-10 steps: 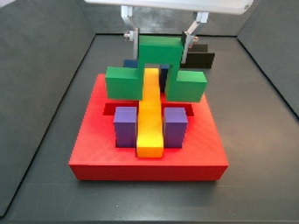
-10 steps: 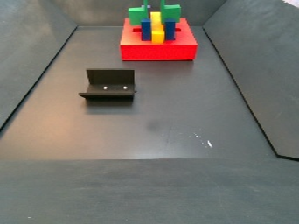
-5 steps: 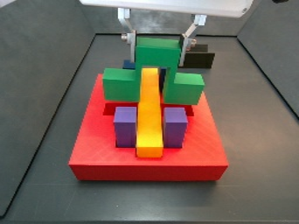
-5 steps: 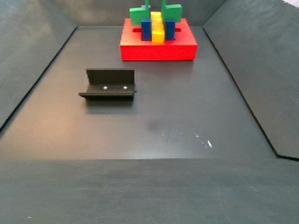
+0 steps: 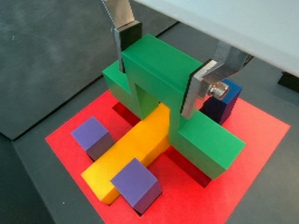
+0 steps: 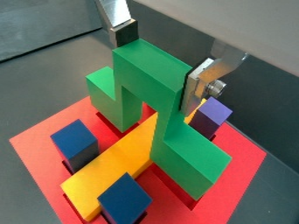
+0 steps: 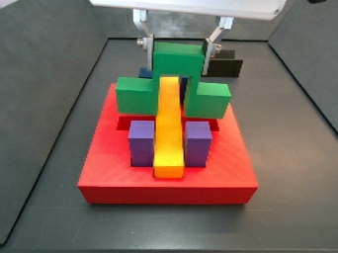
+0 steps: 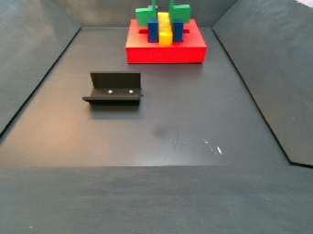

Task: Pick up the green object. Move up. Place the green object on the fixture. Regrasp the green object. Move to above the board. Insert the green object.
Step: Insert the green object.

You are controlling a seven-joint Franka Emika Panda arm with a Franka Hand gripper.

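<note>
In a side view the board [image 7: 119, 173] sits at the far end of the floor [image 8: 159, 137], the fixture [image 8: 113, 90] well apart. The yellow bar [image 7: 169, 128] runs between purple posts [image 7: 141, 141]. The green object [image 5: 163, 87] straddles it, pinched by the hand [image 5: 163, 66].

Gripper [image 5: 163, 66] fingers [image 5: 128, 33] clamp green object [image 5: 163, 96] straddling yellow bar [image 5: 135, 153] on board [image 5: 251, 140].
</note>
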